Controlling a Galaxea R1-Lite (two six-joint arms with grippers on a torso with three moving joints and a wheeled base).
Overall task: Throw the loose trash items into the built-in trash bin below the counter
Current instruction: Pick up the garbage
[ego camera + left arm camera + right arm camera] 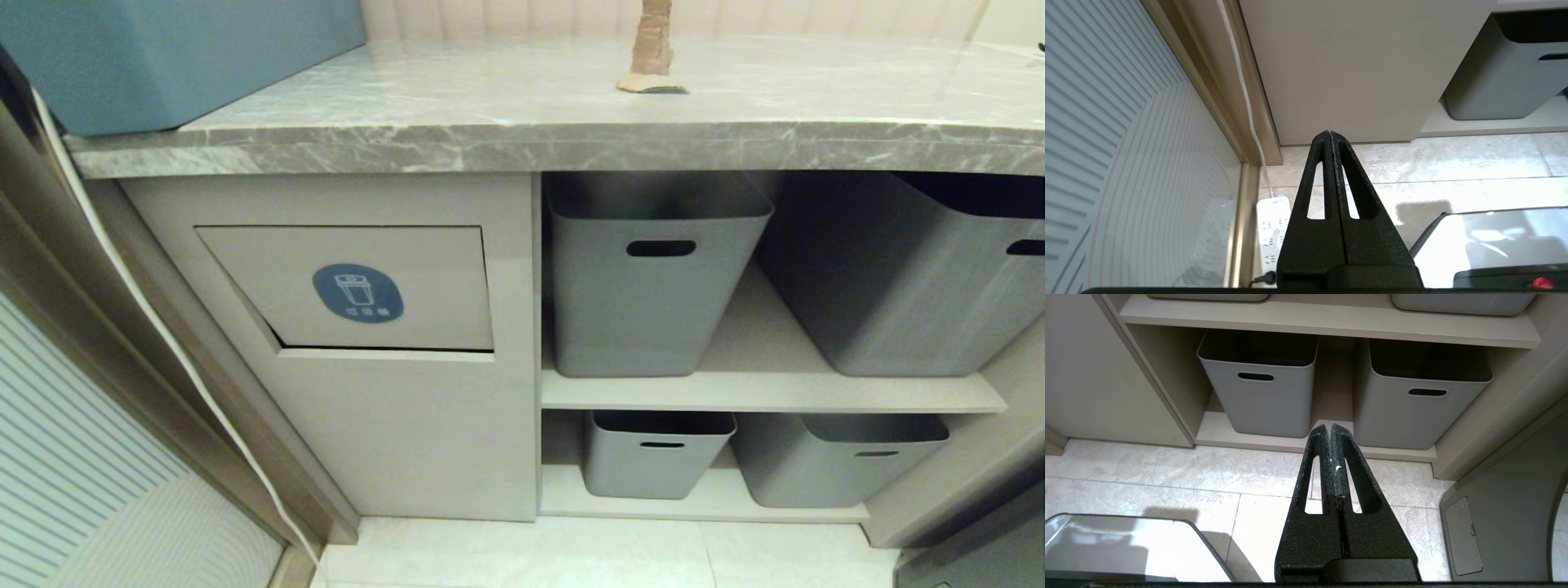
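One cardboard scrap (651, 49) stands on the tabletop (522, 106) at upper centre, well back from its front edge. The bin flap (351, 287) sits centre-left below, beside four grey tubs (653, 269). Left claw (1329, 136) and right claw (1329, 430), pressed together and empty, hang over open floor.

You had the counter (506, 122) running across the top, with one cardboard scrap (651, 49) on it toward the back and a large box (171, 57) at its left end. Below, the built-in trash bin (359, 290) sat on the left, its flap tilted. To its right two shelves held four storage tubs (653, 278), two above, two below. A cable (147, 310) ran down the far left to a power strip (1274, 228) on the floor.
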